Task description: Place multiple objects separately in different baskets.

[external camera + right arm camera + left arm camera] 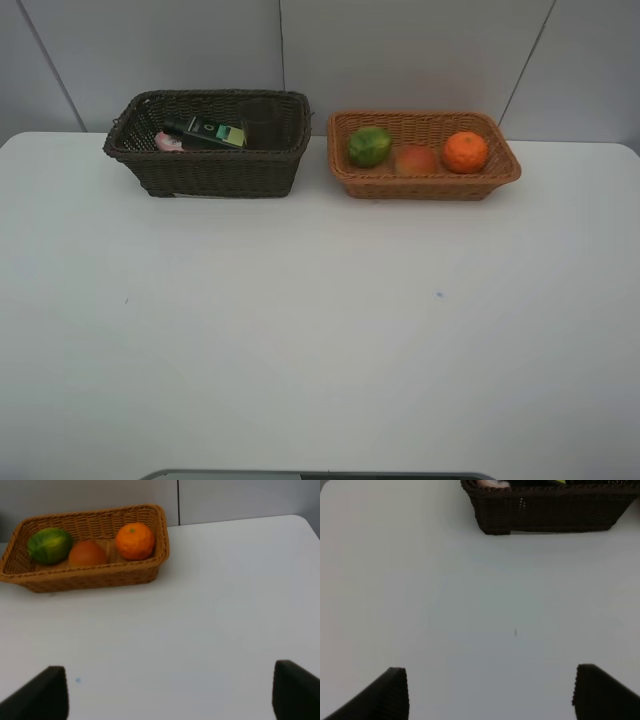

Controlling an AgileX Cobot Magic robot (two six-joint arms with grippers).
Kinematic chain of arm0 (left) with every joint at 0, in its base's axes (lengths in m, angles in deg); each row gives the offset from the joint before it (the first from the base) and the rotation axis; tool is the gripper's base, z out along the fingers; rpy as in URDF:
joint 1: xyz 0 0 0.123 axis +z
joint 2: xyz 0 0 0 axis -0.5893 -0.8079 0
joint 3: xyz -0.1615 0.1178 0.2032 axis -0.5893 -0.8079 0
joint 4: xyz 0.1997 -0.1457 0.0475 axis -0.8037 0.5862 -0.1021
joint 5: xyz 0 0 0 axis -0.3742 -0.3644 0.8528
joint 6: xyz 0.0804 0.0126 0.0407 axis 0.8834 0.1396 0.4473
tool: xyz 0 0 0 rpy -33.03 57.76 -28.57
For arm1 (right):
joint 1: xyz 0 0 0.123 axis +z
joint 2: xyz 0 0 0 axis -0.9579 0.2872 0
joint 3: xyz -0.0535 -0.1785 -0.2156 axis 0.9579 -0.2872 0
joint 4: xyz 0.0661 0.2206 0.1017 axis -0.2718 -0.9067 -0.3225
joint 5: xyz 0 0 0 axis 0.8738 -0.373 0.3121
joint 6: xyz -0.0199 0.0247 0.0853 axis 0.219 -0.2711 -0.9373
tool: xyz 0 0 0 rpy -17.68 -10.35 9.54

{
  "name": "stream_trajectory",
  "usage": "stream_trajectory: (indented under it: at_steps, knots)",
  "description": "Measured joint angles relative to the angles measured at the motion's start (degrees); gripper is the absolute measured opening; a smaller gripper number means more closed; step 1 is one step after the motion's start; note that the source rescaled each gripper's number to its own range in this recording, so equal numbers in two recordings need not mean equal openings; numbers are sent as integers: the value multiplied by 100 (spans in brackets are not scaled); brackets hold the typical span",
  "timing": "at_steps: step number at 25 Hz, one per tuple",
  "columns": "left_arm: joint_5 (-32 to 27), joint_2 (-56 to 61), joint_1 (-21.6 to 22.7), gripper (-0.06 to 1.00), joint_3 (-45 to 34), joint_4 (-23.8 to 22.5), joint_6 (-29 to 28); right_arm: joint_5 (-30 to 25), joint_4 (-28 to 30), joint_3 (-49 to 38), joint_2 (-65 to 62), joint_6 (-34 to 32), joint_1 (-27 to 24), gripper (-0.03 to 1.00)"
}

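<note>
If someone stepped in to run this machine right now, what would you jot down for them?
Left pincer: open, empty, over bare table.
Right pincer: open, empty.
Dark brown basket: pump bottle, pink tube, translucent cup.
Orange-tan basket: green fruit, peach, orange.
Done: all six sorted, none loose on the table.
Left: apparently nothing.

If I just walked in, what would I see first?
Probably the bright orange at the right end of the orange-tan basket, with a peach in the middle and a green round fruit at the left end. Next to it on the white table sits a dark brown basket holding a dark green pump bottle, a pink tube and a cup.
</note>
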Motion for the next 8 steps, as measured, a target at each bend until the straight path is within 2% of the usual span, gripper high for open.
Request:
stream_trajectory:
  at_steps: [8]
  knots:
    - [0,0,0,86,0,0,0,0,0,0,0,0,0,71]
